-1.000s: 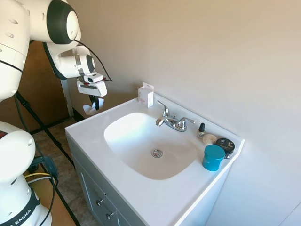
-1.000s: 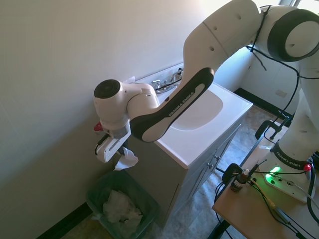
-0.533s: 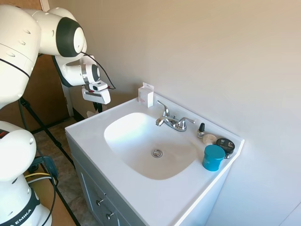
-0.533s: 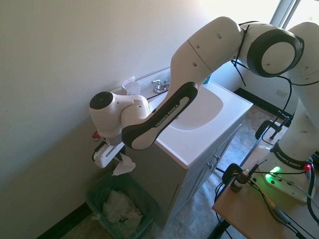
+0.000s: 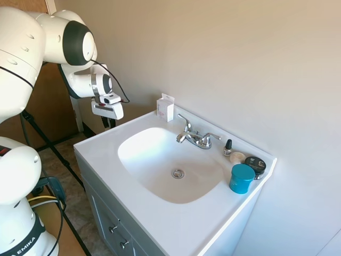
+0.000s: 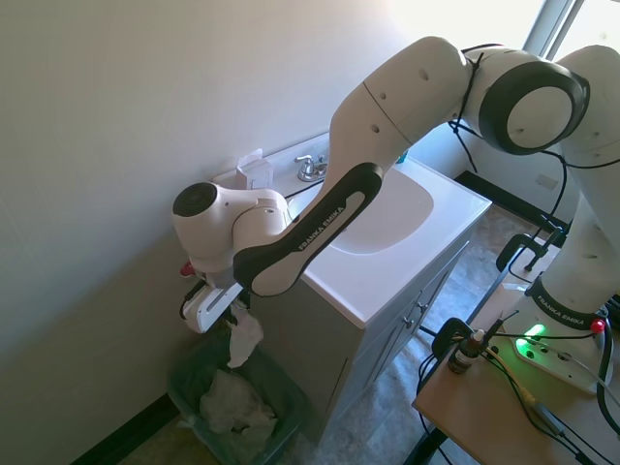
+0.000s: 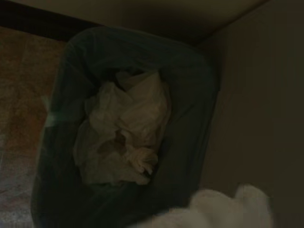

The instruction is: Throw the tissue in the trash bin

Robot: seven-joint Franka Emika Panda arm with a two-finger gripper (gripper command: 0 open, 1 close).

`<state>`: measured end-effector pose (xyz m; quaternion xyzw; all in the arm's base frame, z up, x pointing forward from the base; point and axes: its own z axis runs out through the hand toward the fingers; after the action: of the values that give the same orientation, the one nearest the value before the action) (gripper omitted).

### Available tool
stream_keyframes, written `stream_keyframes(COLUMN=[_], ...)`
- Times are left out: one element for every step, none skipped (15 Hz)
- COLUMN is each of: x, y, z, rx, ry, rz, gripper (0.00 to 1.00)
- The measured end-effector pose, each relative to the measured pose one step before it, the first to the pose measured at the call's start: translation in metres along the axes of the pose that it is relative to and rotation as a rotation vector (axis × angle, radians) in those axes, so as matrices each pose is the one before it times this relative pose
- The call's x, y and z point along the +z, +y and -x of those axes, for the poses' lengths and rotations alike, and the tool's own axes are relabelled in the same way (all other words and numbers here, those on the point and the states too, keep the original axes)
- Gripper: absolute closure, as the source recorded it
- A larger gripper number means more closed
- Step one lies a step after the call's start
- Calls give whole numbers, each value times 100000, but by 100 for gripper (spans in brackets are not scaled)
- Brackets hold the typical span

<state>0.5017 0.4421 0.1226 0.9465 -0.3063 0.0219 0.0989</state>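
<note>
the jaws (image 6: 235,320) sit off the left end of the vanity, past the worktop (image 6: 426,232) edge, and look clamped on the top of the tissue (image 6: 244,338); the fingers themselves are mostly hidden behind the wrist body, so that grip is a read from how the tissue hangs, not a clear sight; the tissue dangles straight down from the jaws, long axis vertical, loose lower end pointing into the trash bin (image 6: 189,387); the bin stands on the floor in the corner between the wall and the vanity side, directly below; wrist view agrees: bin mouth fills the frame with crumpled paper (image 7: 123,128) already inside, and a white fold of tissue shows at the frame's lower edge; so the relation that matters is plain vertical: tissue above bin opening, nothing between them; my call: a release here should land it inside, no more travel needed; margins are tight sideways: wall on one side, cabinet on the other, so any swing of the hanging end could catch the rim on the cabinet side; in the first exterior view the jaws are hidden below the worktop edge and the tissue is out of sight; small box (image 5: 165,108) and faucet (image 5: 194,137) are well apart from all this
</note>
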Motion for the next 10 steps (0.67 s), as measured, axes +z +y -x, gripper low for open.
stream_keyframes(x=[37, 23, 6, -106, -533, -1172, -1778, -2170, -2227, -2344], y=[41, 20, 3, 18, 91, 386, 698, 938, 985, 1024], z=[96, 118, 116, 104, 31, -23, -47, -74, -70, -35], rx=[-225, -272, -224, -129, -46, -79, -109, -80, 6, -39], ry=[-208, -127, -127, -80, 195, 510, 834, 1075, 1193, 1302], rz=[544, 370, 126, -73, -629, -1097, -1565, -1628, -1591, -1829], gripper=[0, 0, 0, 0, 0, 0, 0, 0, 0, 0])
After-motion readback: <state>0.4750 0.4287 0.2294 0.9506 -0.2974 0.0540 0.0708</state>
